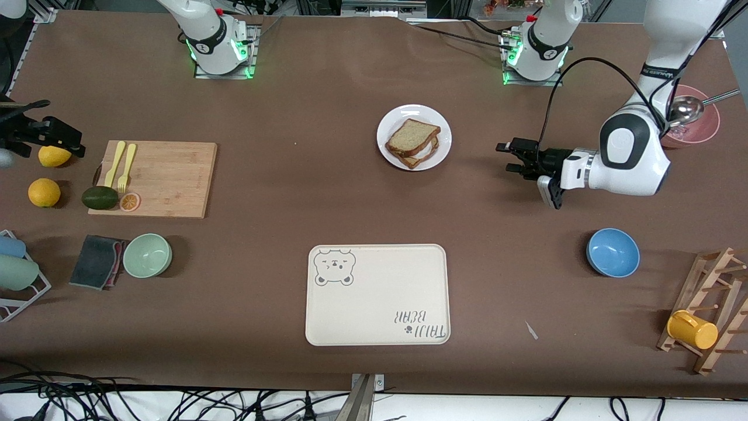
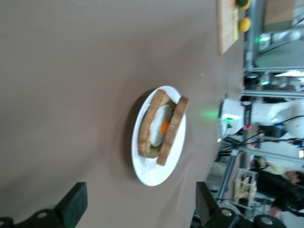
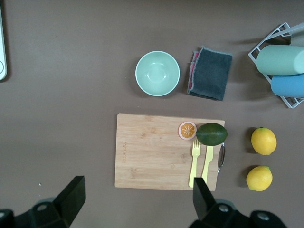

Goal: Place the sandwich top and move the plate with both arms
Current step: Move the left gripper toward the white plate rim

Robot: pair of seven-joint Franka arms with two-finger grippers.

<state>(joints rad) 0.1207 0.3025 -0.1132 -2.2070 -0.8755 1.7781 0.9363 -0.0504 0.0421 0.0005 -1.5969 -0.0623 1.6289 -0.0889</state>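
The plate (image 1: 414,137) sits a little above the centre of the front frame, well apart from the cream tray (image 1: 378,294) that lies nearer the camera in the lower centre. On the plate, the sandwich top (image 1: 412,135) leans tilted over the egg toast (image 1: 418,155). In the left wrist view the same slice (image 2: 172,130) stands on edge against the toast with the fried egg (image 2: 156,124), touching it along one side.

The left gripper (image 1: 509,158) hangs right of centre in the front frame, over bare table toward the left arm's end, turned sideways toward the plate. Its fingers (image 2: 72,205) are spread wide with nothing between them.

The right gripper (image 1: 26,133) is at the far left edge of the front frame, over a lemon (image 1: 54,155), and is partly cut off there. The right wrist view shows its fingers (image 3: 71,198) apart and empty above the wooden cutting board (image 3: 166,151). On or just beside that board's edge, hard to tell which, lie an avocado (image 3: 212,134) and an orange slice (image 3: 187,130).
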